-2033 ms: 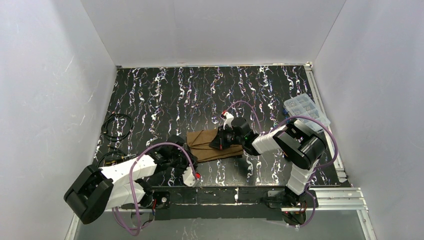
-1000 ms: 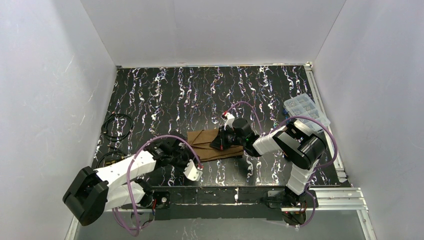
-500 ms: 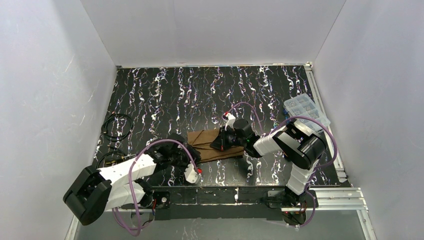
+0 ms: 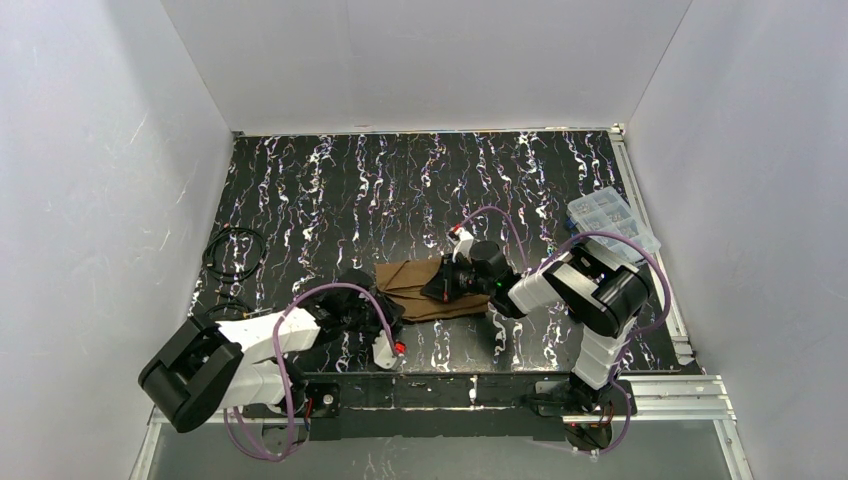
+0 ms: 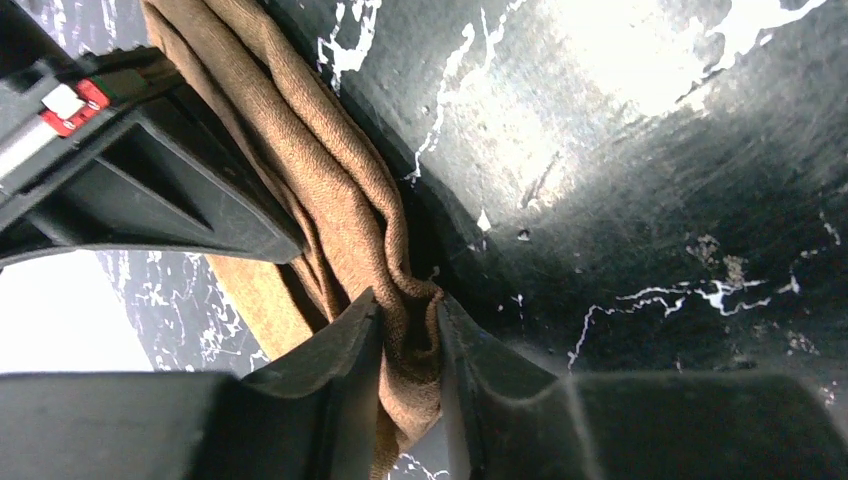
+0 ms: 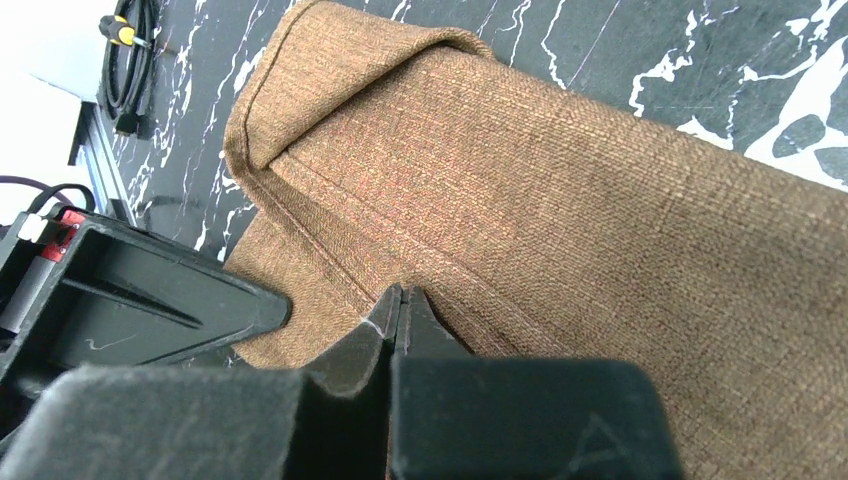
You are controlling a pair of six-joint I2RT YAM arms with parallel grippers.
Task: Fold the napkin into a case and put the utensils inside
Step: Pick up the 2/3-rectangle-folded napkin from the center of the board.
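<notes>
The brown napkin (image 4: 428, 292) lies folded into a layered strip on the black marbled table, near the front middle. My left gripper (image 4: 388, 308) is at its left end and is shut on a bunched fold of the napkin (image 5: 330, 190) between its fingertips (image 5: 408, 335). My right gripper (image 4: 446, 284) is shut with nothing between its jaws; its tips (image 6: 400, 300) rest on the napkin's top layer (image 6: 560, 180) beside a folded flap. The left gripper's body (image 6: 120, 290) shows just to its left. No utensils are in view.
A clear plastic compartment box (image 4: 612, 222) stands at the right edge of the table. A coiled black cable (image 4: 235, 250) lies at the left edge. White walls close in the table on three sides.
My left arm's elbow has swung up and to the right while its gripper stays at the napkin's left end. The right gripper stays on the napkin, shifted very slightly.
</notes>
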